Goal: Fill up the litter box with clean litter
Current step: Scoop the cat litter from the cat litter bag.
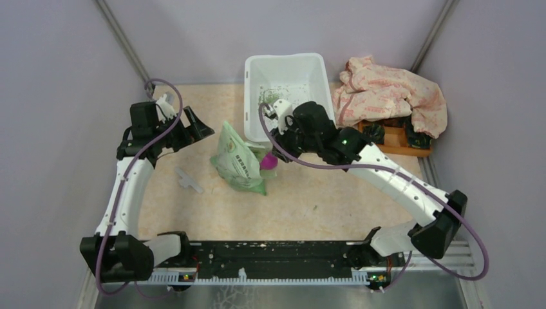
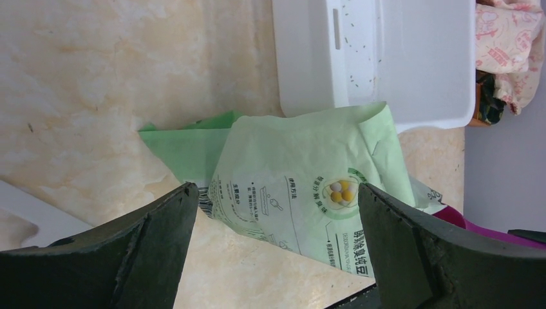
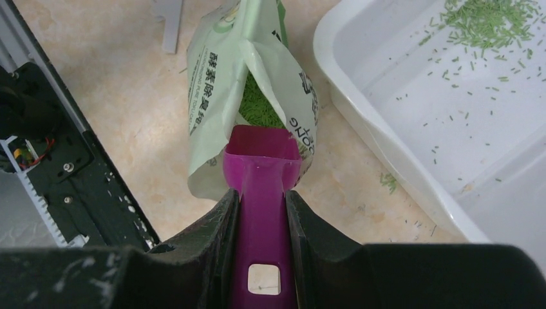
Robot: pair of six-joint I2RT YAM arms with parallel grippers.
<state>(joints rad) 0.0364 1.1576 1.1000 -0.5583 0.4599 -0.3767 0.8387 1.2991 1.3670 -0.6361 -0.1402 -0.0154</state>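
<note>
My right jaws pinch the scoop (image 3: 261, 212) handle, its bowl at the bag (image 3: 212, 96) mouth, seemingly touching litter (image 3: 257, 109) inside. My left jaws stand spread, facing the bag.

Light: bright, even, diffuse | Shadows: soft, faint on counter (image 1: 322, 206) | Highlights: litter box (image 2: 412, 64) near-overexposed | Focus: left gripper (image 2: 277, 193) fingers (image 2: 148, 257) slightly soft

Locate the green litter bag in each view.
Top external: green litter bag at centre, front-left of the litter box.
Left wrist: lower centre, below the box.
Right wrist: upper centre, left of the box.
Shared landmark: the white litter box, in all three.
</note>
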